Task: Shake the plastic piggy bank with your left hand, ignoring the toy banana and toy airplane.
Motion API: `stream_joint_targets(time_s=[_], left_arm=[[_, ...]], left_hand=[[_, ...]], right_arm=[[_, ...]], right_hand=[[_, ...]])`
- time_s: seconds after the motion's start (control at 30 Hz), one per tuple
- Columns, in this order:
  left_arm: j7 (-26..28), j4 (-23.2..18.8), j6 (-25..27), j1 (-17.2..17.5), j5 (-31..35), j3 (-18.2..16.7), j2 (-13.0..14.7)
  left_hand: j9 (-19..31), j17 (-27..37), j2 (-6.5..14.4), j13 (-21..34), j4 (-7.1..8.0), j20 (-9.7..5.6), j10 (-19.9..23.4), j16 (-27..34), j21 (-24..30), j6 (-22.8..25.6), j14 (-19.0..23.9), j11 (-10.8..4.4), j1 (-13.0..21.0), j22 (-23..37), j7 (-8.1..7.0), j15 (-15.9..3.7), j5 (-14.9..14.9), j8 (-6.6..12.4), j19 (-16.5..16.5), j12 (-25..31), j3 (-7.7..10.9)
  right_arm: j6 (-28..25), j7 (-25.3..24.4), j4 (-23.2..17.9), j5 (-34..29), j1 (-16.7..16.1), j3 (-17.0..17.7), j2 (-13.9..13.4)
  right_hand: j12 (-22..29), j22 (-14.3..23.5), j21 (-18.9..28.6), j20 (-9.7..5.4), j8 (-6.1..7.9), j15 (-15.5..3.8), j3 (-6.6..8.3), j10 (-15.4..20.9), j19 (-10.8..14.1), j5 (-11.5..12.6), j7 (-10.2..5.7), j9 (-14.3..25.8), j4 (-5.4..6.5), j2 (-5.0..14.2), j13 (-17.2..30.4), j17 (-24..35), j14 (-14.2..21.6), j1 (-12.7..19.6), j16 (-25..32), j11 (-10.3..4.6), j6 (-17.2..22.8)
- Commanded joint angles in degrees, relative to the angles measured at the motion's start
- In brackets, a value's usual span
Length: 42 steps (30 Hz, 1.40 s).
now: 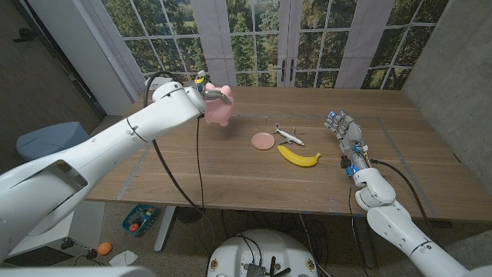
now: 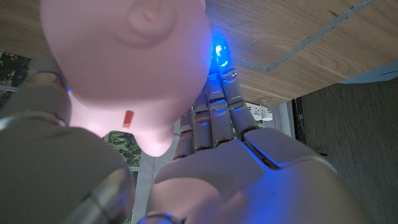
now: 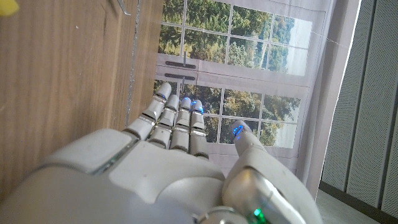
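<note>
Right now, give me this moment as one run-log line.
left hand: holds piggy bank off table | right hand: open, idle | banana, airplane, pink disc: on table, untouched

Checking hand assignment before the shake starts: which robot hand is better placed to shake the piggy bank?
The left robot hand: it already grips the pink piggy bank, lifted off the table. The right robot hand is open, far across the table.

Both arms are glossy white, rounded shells with darker seams at the joints. A black cable loops from the left arm. The left hand and right hand are pale grey with segmented metallic fingers, blue-lit at the tips; a green light glows on the right thumb's base.
</note>
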Motion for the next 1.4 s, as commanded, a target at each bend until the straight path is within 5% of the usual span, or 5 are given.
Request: stream_joint_targets(time_s=[0.03,0.3,1.03,1.27,1.4], left_arm=[[5.6,3.7,2.8,-4.1,-4.8,6.2,-0.3],[7.3,6.7,2.8,-4.9,-8.5,7.4,-1.0],[1.6,9.6,-2.3,0.1,-1.4,5.5,-2.0],[0.1,9.3,-1.1,0.1,-0.2,5.5,-2.1],[-0.9,8.7,-0.5,0.0,0.0,5.5,-1.8]], left_hand=[[0.1,0.5,26.0,11.5,0.15,-6.02,24.1,0.0,0.2,20.8,17.6,-23.77,25.5,0.1,-10.45,-23.92,6.0,5.34,-4.2,0.1,2.35],[0.0,0.5,26.0,11.5,0.14,-6.04,24.1,-0.1,0.2,20.7,17.6,-23.84,25.5,0.1,-10.48,-23.92,5.9,5.17,-4.2,0.0,2.3],[-0.2,0.0,26.0,10.9,0.11,-6.02,23.2,-0.8,0.1,20.6,17.1,-23.87,25.5,0.1,-10.48,-23.95,5.6,4.79,-4.3,-0.9,2.11],[-0.8,-2.0,25.1,8.4,0.1,-5.59,20.1,-3.2,-0.5,17.7,14.3,-23.73,25.1,0.1,-10.06,-24.01,4.9,3.01,-5.6,-3.3,1.38],[-1.4,-3.6,23.9,6.5,0.86,-4.82,16.2,-4.9,-1.1,14.7,11.0,-22.87,22.6,0.1,-9.6,-23.97,3.4,1.1,-6.9,-4.5,-0.92]], right_arm=[[-0.5,0.4,0.9,0.4,0.7,-0.3,0.2],[-0.7,0.7,1.6,0.7,1.3,-0.5,0.4],[-0.8,0.7,2.0,1.0,1.2,-0.5,0.4],[-0.5,0.7,1.9,1.0,0.9,-0.5,0.4],[-0.3,0.6,1.6,0.9,0.7,-0.5,0.4]], right_hand=[[-0.2,0.2,-0.2,-0.09,-0.17,-0.09,0.3,0.3,0.6,0.4,-0.18,0.2,-0.04,0.38,0.3,0.2,0.4,-0.1,-0.2,-0.07,0.5],[-0.2,0.2,-0.3,-0.11,-0.18,-0.11,0.3,0.3,0.6,0.4,-0.19,0.2,-0.01,0.4,0.3,0.2,0.4,-0.1,-0.3,-0.12,0.5],[-0.2,0.2,-0.4,-0.06,-0.19,-0.02,0.29,0.3,0.6,0.4,-0.13,0.2,0.02,0.36,0.3,0.2,0.4,-0.1,-0.3,-0.05,0.4],[-0.2,0.2,-0.5,0.0,-0.21,0.02,0.28,0.3,0.7,0.3,-0.14,0.2,0.03,0.35,0.3,0.2,0.4,-0.1,-0.4,-0.13,0.4],[-0.2,0.2,-0.5,-0.01,-0.2,0.06,0.27,0.3,0.7,0.3,-0.11,0.2,0.03,0.34,0.3,0.2,0.4,-0.1,-0.4,-0.1,0.4]])
